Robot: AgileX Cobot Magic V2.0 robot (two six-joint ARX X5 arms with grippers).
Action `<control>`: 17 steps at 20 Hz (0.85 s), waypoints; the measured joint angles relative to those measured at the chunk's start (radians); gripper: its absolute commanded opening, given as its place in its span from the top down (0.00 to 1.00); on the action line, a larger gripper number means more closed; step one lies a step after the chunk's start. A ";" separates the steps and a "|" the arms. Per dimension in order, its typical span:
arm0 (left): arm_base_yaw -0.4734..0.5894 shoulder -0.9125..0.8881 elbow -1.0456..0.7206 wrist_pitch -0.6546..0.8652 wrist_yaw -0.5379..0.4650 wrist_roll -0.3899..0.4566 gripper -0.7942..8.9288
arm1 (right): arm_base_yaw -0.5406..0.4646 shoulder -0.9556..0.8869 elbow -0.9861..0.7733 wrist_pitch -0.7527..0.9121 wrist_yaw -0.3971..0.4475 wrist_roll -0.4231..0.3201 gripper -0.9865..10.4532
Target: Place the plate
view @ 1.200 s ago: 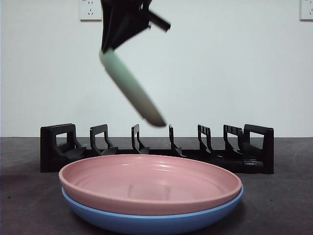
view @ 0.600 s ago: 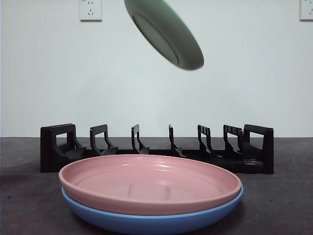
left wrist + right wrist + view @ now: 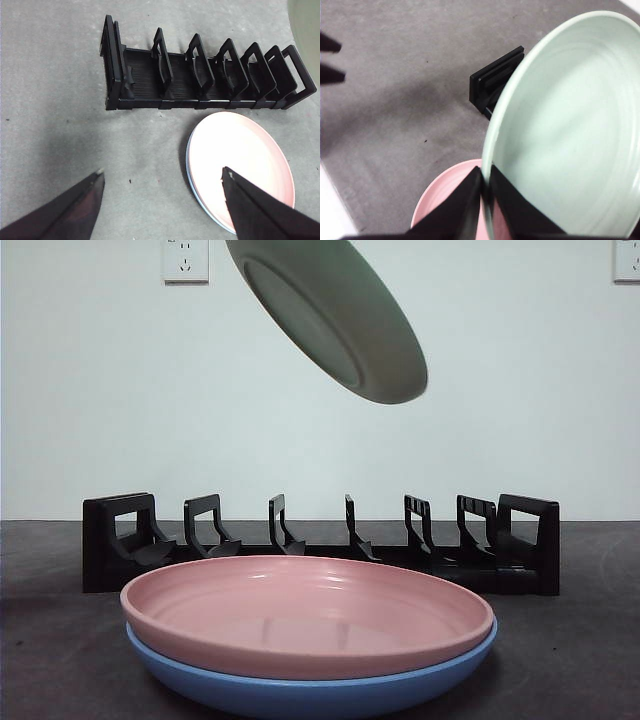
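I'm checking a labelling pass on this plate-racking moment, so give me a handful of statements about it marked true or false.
1. The right claw grips the pale green round plate by its rim. True.
2. The black slotted plastic dish rack already holds a plate. False: its slots hold nothing.
3. The pink round plate sits on the blue round plate. True.
4. The left claw holds the pink plate. False: it is open, holding nothing.
5. The green plate rests on the table. False: it hangs tilted above the rack.

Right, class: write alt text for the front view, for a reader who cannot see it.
A green plate hangs tilted in the air above a black dish rack whose slots hold nothing. In front of the rack, a pink plate sits stacked in a blue plate on the dark table.
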 measured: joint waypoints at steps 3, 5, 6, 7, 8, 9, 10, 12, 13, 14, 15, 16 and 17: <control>0.000 0.000 0.000 0.000 0.000 0.000 0.54 | 0.076 -0.098 -0.189 0.097 0.042 0.000 0.90; 0.000 0.000 0.000 0.000 0.000 0.000 0.54 | 0.130 -0.143 -0.290 0.138 0.072 0.000 0.90; 0.000 0.000 0.000 0.000 0.000 0.000 0.54 | 0.159 -0.150 -0.324 0.140 0.096 -0.001 0.90; 0.000 0.000 0.000 0.000 0.000 0.000 0.54 | 0.193 -0.151 -0.359 0.138 0.119 -0.006 0.90; 0.000 0.000 0.000 0.000 0.000 0.000 0.54 | 0.217 -0.149 -0.385 0.130 0.128 -0.015 0.90; 0.000 0.000 0.000 0.000 0.000 0.000 0.54 | 0.247 -0.146 -0.417 0.125 0.131 -0.027 0.90; 0.000 0.000 0.000 0.000 0.000 0.000 0.54 | 0.270 -0.141 -0.435 0.115 0.131 -0.037 0.90; 0.000 0.000 0.000 0.000 0.000 0.000 0.54 | 0.301 -0.115 -0.443 0.072 0.131 -0.060 0.90; 0.000 0.000 0.000 0.000 0.000 0.000 0.54 | 0.308 -0.102 -0.443 0.065 0.129 -0.076 0.90; 0.000 0.000 0.000 0.000 0.000 0.000 0.54 | 0.309 -0.092 -0.443 0.065 0.129 -0.090 0.90; 0.000 0.000 0.000 0.000 0.000 0.000 0.54 | 0.309 -0.078 -0.443 0.065 0.130 -0.108 0.90; 0.000 0.000 0.000 0.000 0.000 0.000 0.54 | 0.307 -0.067 -0.443 0.065 0.132 -0.123 0.90; 0.000 0.000 0.000 0.000 0.000 0.000 0.54 | 0.303 -0.052 -0.443 0.065 0.131 -0.143 0.90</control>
